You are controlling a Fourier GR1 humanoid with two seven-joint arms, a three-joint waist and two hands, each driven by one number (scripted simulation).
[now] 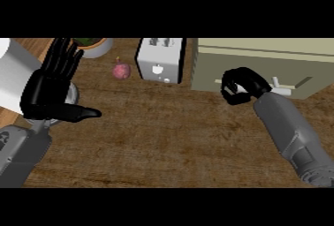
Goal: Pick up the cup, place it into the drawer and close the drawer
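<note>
Cup (pixel 240 89) was almost wholly hidden: only a sliver of white showed inside the curled fingers and thumb of the right hand (pixel 248 79), which was closed around it. That hand hung at the front of the beige drawer (pixel 215 66), over the darker hollow that seemed to be its open inside, though whether the cup was already past the front wall could not be told. A small white peg (pixel 275 82) stuck up just beside the wrist; it could have belonged to the cup or to the drawer.

Left of the drawer stood a white toaster (pixel 160 59), then a pinkish fruit (pixel 121 70), with a plant pot (pixel 96 44) at the far edge. The left hand (pixel 49 88) rested open at the view's left, fingers straight up, above the brown wooden counter (pixel 163 132).

Risks, as a judgement: with so little of the cup visible, a release here might set it on the drawer's rim or the counter instead of inside. The cup might also tip if let go at a slant, and a cup lying high could block the drawer from closing.
</note>
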